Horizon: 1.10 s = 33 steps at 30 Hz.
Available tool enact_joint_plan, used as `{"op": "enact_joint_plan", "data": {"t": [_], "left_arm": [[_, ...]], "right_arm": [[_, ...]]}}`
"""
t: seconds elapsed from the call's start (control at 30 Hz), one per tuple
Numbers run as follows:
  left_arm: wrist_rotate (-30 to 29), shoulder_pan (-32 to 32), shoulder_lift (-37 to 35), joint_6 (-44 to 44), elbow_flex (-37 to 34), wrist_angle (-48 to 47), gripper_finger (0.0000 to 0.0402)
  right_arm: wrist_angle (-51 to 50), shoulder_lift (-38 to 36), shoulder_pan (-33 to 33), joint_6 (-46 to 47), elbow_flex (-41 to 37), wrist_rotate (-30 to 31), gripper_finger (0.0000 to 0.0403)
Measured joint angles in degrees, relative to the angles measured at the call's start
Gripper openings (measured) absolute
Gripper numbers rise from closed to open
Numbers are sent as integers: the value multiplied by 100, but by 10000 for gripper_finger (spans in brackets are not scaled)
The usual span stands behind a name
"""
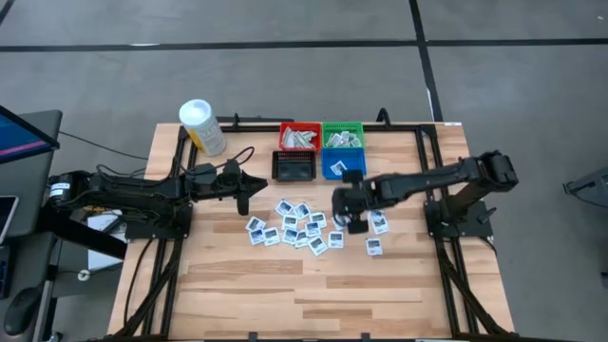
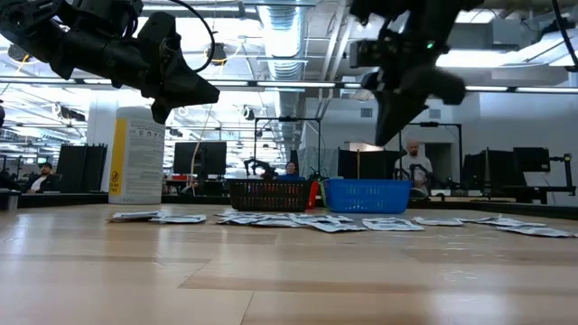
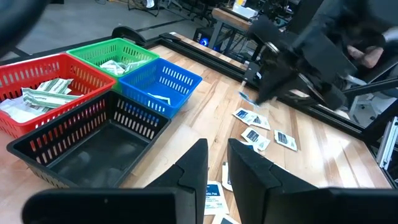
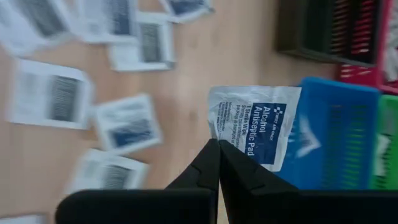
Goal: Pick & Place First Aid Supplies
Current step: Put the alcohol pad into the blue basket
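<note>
Several small square white packets with blue print [image 1: 294, 226] lie flat on the wooden table, between the arms. My right gripper [image 4: 219, 146] hangs above the table just near of the blue bin [image 1: 340, 167], shut on one alcohol pad packet [image 4: 255, 127]. In the low view it [image 2: 386, 126] stands high over the packets. My left gripper [image 3: 217, 165] waits at the table's left, by the black bin [image 3: 93, 146], its fingers a narrow gap apart with nothing between them. Pale strips lie in the red bin [image 1: 299, 137] and the green bin [image 1: 343, 136]. My right gripper pinches the packet between its two fingertips at one edge near a corner [image 4: 225, 138]. The fingers slant steeply downward. The packet sticks out beyond the fingertips, lifted clear of the table, printed face toward the wrist camera.
A white tub with a yellow label [image 1: 201, 126] stands at the far left. The four bins sit in a block at the far middle. A black frame rail [image 1: 427, 152] runs along the table's sides. Bare wood spreads along the near edge [image 1: 313, 294].
</note>
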Motion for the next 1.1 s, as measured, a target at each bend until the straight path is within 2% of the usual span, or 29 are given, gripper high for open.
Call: {"op": "enact_joint_plan", "data": {"t": [0.37, 0.6, 0.73, 0.87, 1.1], "left_arm": [[-2, 0, 1, 0, 0, 1, 63], [-2, 1, 1, 1, 0, 1, 63], [-2, 0, 1, 0, 0, 1, 63], [-2, 1, 0, 0, 0, 2, 63], [-2, 0, 1, 2, 0, 2, 63]], "right_arm": [[5, 0, -1753, -2077, 65, -9, 0], [321, 0, -2543, -2689, 65, -38, 0], [317, 0, -2818, -2778, 65, -281, 7], [203, -2, -2898, -2790, 65, -635, 38], [211, -4, -2717, -2690, 65, -578, 93]]}}
